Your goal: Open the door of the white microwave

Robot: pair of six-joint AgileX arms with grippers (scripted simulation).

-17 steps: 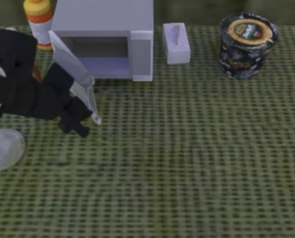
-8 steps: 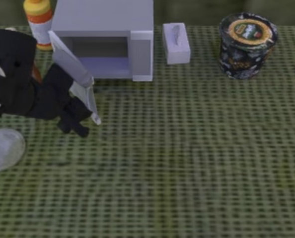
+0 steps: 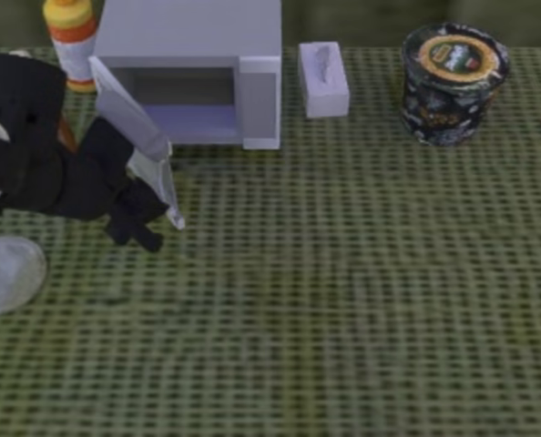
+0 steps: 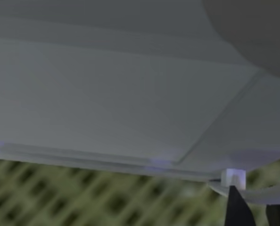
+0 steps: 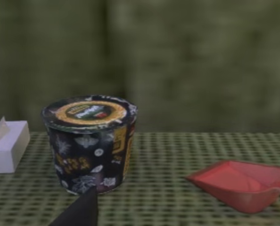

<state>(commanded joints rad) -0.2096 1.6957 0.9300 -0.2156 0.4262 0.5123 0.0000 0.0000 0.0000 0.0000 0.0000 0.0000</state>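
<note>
A green woven mat [image 3: 362, 300] covers the table. From above, our left gripper [image 3: 152, 218] sits mid-left at the door [image 3: 134, 123] handle, door swung well out from the white microwave [image 3: 193, 55], upper left. Left wrist view: door fills it (jaws' state we cannot tell). Right wrist view shows none of it. Next, we judge: release, retreat.

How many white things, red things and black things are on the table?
White: 3, the white microwave, the tissue box and the round dish.
Red: 1, the scoop.
Black: 1, the noodle cup.
Total: 5.
</note>
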